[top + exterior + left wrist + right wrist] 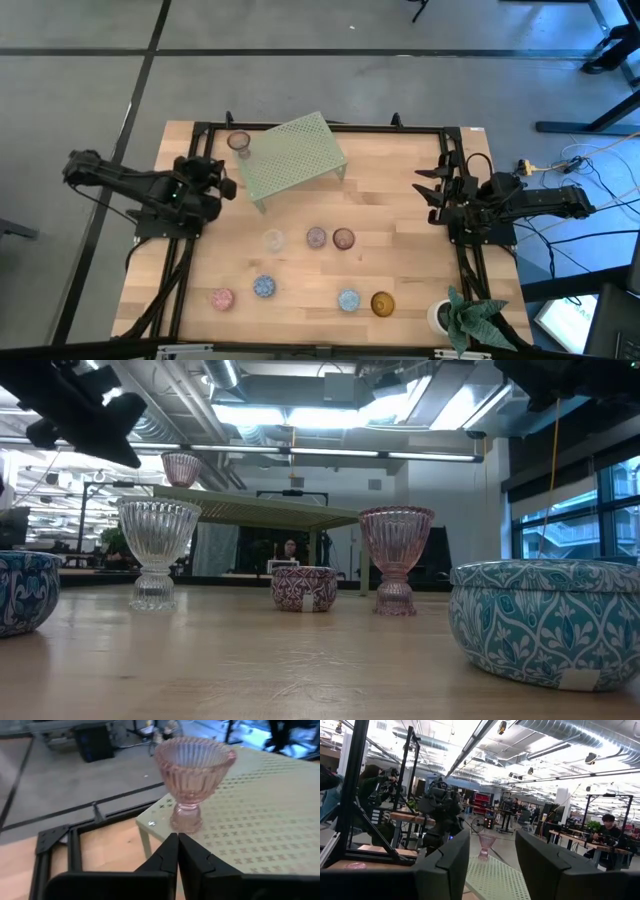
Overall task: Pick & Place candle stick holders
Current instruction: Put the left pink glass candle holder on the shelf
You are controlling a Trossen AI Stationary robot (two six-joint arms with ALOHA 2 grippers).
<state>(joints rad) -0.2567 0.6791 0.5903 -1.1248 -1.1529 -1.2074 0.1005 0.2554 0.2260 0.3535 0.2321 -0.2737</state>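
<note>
Wooden table (300, 270) carried three candle stick holders and four round tins; another holder stood on the green rack (295, 155).

That pink stemmed holder (192, 780) sat upright at the rack's corner; the left gripper (177, 851) hung just beside it, fingers pressed together and empty; the right gripper (492, 857) waited at the table's right edge, fingers spread apart.

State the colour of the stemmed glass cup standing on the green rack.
Pink. The stemmed glass cup on the green rack shows best in the left wrist view.
</note>
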